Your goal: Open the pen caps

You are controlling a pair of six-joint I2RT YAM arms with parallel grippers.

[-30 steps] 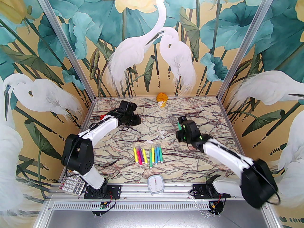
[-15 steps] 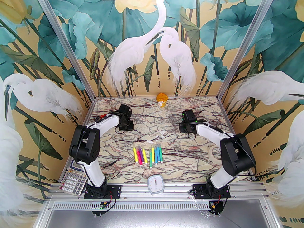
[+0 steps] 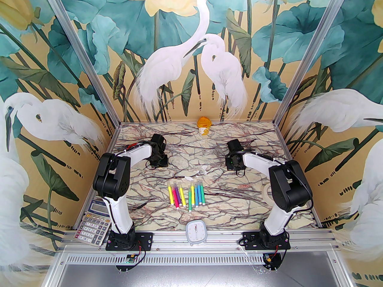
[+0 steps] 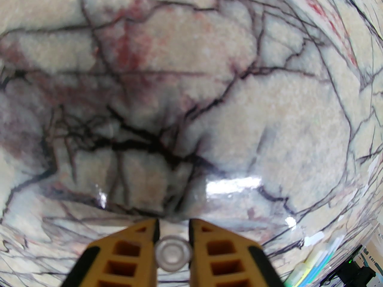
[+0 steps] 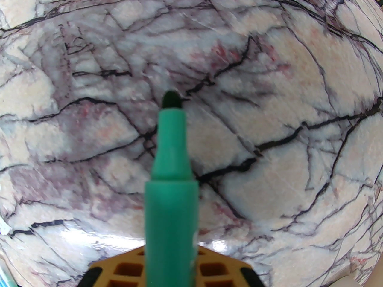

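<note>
Row of pens (image 3: 187, 194) lies flat on the marble table (image 3: 239, 208). Left gripper (image 3: 158, 160) hangs beyond the row's left end; its yellow fingers (image 4: 134, 250) are closed to a narrow gap on one clear pen cap (image 4: 173, 252), seen end-on. Right gripper (image 3: 235, 163) hangs beyond the row's right end, jaws clamped on a green pen (image 5: 171, 190) whose dark tip is bare. Loose clear caps (image 3: 191, 177) rest just behind the row.

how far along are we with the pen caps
Done and in hand: the green pen in the right gripper shows a bare tip, and the left gripper pinches a clear cap. Still to do: the row of pens; whether any are already open is too small to tell.
</note>
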